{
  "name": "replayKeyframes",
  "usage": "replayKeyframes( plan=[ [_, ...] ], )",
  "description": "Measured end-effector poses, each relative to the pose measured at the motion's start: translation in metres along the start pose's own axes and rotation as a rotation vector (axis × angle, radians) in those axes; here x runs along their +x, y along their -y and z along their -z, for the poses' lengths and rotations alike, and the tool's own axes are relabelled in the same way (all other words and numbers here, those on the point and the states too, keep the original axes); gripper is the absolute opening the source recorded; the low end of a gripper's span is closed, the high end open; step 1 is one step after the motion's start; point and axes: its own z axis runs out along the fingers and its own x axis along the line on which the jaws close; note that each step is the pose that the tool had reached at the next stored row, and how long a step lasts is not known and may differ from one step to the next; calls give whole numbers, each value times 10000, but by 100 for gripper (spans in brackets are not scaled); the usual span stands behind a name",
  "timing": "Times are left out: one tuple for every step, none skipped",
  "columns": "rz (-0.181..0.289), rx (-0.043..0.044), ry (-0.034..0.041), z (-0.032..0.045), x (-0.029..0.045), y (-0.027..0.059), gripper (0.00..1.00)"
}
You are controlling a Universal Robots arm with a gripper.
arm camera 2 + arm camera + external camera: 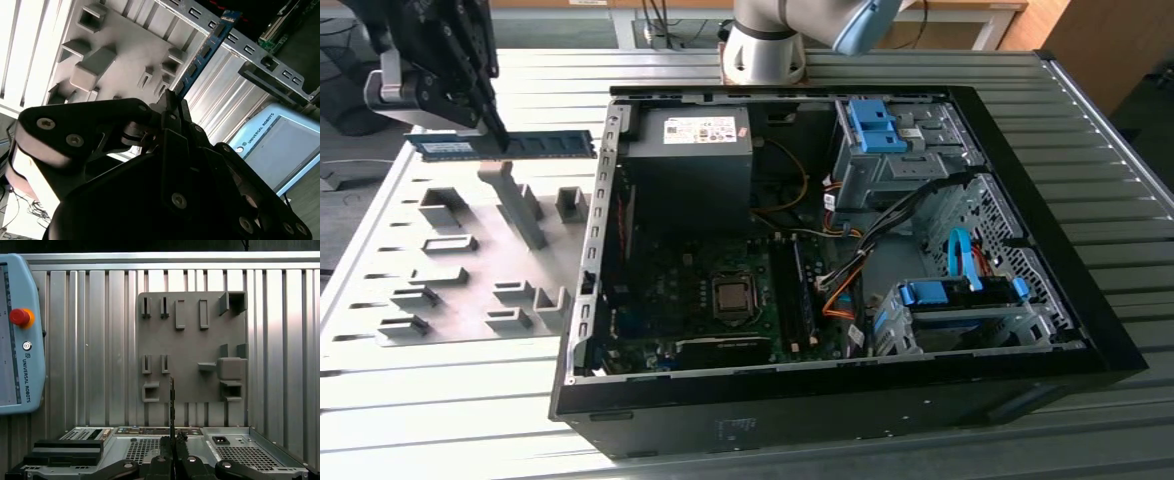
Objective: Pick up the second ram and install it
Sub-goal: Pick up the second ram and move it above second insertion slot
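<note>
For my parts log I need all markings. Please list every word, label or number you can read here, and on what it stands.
Teach pendant: one line of maker's print along its edge, not quoted here.
Power supply label: print too small to read.
The second ram, clamped in the gripper: pale label, too small to read.

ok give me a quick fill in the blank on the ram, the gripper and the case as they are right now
1. The gripper has its jaws ____ on the second ram.
2. In the exterior view, the second ram hangs ____ the grey holder tray, clear of its blocks.
3. The grey holder tray lies to the exterior view's ____ of the computer case.
4. The computer case lies with its side panel ____, so the motherboard shows.

Missing words: shut; above; left; off
</note>
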Motion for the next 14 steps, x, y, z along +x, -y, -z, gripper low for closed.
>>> replayKeyframes(
  plan=[
    [0,0,0,0,-1,56,14],
    [1,0,0,0,-2,100,14],
    [0,0,0,0,-2,119,14],
    [0,0,0,0,-3,137,14],
    [0,0,0,0,-3,158,14],
    [1,0,0,0,-3,177,14],
    [1,0,0,0,-4,196,14],
    [0,0,0,0,-4,216,14],
    [0,0,0,0,-5,235,14],
    [0,0,1,-1,-5,254,14],
    [0,1,1,-1,-6,274,14],
    [1,1,0,-1,-6,294,14],
    [0,0,0,-1,-6,314,14],
    [0,0,0,-1,-7,334,14]
  ],
)
